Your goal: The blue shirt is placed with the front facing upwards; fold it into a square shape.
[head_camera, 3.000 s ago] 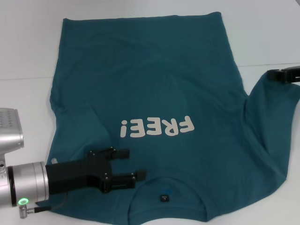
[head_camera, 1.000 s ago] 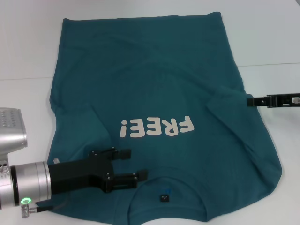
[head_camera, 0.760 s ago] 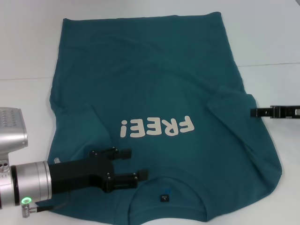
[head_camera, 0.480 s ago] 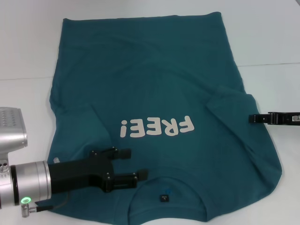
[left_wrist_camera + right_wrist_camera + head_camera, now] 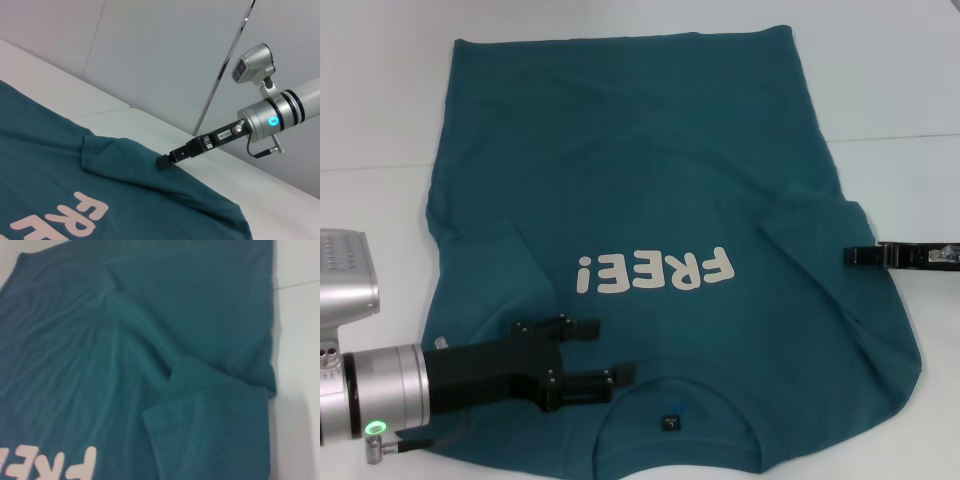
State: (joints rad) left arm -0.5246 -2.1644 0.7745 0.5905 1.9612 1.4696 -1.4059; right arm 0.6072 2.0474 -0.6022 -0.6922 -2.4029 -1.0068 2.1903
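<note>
A dark teal-blue shirt (image 5: 650, 200) lies face up on a white surface (image 5: 380, 100), its collar at the near edge and its hem at the far edge, with the white "FREE!" lettering (image 5: 655, 272) reading upside down across the chest. Nearest the camera, a small dark label (image 5: 671, 422) sits inside the collar. Just left of it the left claw (image 5: 610, 350) rests low over the near-left shoulder area of the shirt, its two black fingers (image 5: 585, 327) spread apart and pointing right toward the collar, with bare cloth showing between them.

Farther back, on the right, the shirt's right sleeve (image 5: 810, 215) is folded inward onto the body, forming a raised flap beside the lettering. The right claw (image 5: 850, 256) reaches in from the right edge at the outer side of that fold, its dark tip touching or just above the cloth; the left wrist view shows the tip (image 5: 163, 162) at the sleeve's edge, but whether it is spread or pinching the fabric cannot be told. Beyond, the shirt lies flat to its hem.
</note>
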